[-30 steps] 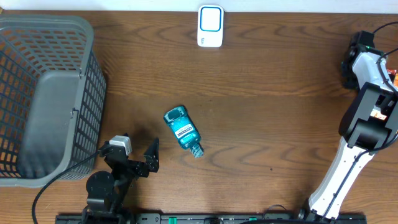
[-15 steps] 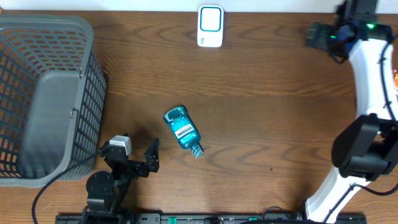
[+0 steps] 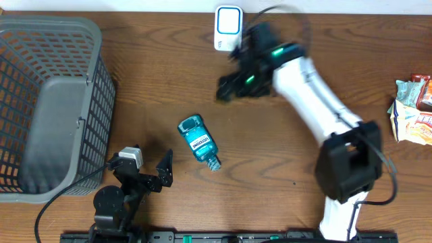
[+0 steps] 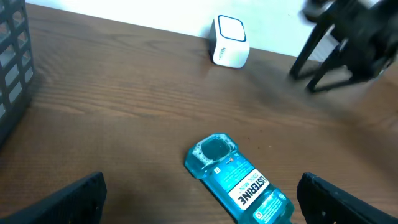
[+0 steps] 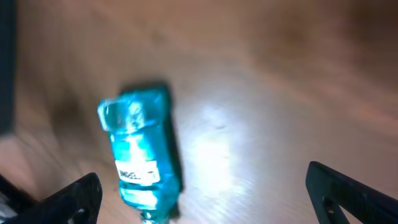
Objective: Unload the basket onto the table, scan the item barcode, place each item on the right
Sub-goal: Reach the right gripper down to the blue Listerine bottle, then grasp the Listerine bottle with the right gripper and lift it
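Note:
A teal Listerine bottle (image 3: 198,143) lies flat on the wooden table, label up, cap toward the front. The white barcode scanner (image 3: 228,28) stands at the back edge. My right gripper (image 3: 228,79) hovers open just in front of the scanner, well behind the bottle; its blurred wrist view shows the bottle (image 5: 140,155) below and to the left, between open fingers (image 5: 351,193). My left gripper (image 3: 150,162) rests open at the front left. In its view the bottle (image 4: 239,186) lies just ahead, the scanner (image 4: 229,50) far back, and nothing is between the fingers (image 4: 68,199).
A large grey mesh basket (image 3: 101,101) fills the left side of the table. Snack packets (image 3: 415,111) lie at the right edge. The right arm (image 3: 317,101) stretches across the middle right of the table.
The right arm has swung fast from the far right edge to the back middle, near the scanner, uncovering the snack packets. The bottle and the left arm have stayed still.

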Controlling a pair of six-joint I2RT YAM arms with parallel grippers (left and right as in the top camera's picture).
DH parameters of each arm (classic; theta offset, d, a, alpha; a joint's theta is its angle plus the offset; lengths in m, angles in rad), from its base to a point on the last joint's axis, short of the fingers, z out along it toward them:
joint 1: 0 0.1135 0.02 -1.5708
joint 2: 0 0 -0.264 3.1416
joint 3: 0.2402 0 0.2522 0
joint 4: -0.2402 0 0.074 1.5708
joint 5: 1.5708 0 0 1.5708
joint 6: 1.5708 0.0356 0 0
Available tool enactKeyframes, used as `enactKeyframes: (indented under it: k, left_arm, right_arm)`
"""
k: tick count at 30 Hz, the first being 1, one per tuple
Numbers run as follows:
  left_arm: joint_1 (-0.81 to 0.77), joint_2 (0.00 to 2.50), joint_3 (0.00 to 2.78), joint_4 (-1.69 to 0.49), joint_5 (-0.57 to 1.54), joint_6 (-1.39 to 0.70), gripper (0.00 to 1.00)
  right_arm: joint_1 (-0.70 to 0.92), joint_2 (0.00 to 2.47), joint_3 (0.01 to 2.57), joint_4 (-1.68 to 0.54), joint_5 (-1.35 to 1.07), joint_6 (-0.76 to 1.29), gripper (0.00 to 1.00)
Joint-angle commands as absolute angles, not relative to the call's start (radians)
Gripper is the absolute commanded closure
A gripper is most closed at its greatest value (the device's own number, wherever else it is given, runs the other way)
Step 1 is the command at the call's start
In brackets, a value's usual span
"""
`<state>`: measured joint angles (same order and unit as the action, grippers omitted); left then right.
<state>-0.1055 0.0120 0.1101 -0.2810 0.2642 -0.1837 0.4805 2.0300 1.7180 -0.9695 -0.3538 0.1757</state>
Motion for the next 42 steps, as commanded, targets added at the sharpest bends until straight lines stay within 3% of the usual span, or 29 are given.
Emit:
enactKeyframes:
  k: [1,10,15,21,36,42]
  left_arm:
    - [-0.103,0.006,0.094,-0.303,0.277,-0.186,0.02]
    - [-0.103,0.006,0.094,-0.303,0.277,-0.186,0.02]
    - [-0.103,0.006,0.094,-0.303,0.277,-0.186,0.02]
    - [-0.103,0.006,0.094,-0.303,0.277,-0.186,0.02]
    - [-0.103,0.006,0.094,-0.303,0.277,-0.186,0.02]
    - [-0.103,0.006,0.094,-0.303,0.277,-0.186,0.02]
  right_arm:
    - [0.581,2.047,1.638,-0.909,-0.261,0.179,0.01]
    - [0.775,2.048,1.478,-0.718,-0.214,0.179,0.01]
    - [0.817,2.048,1.475,-0.717,-0.165,0.180,0.01]
    - [0.862,2.048,1.475,-0.714,0.062,0.250,0.01]
    - [0.910,2.174,1.475,-0.720,0.069,0.313,0.01]
    - [0.907,2.177,1.475,-0.741,0.077,0.322,0.21]
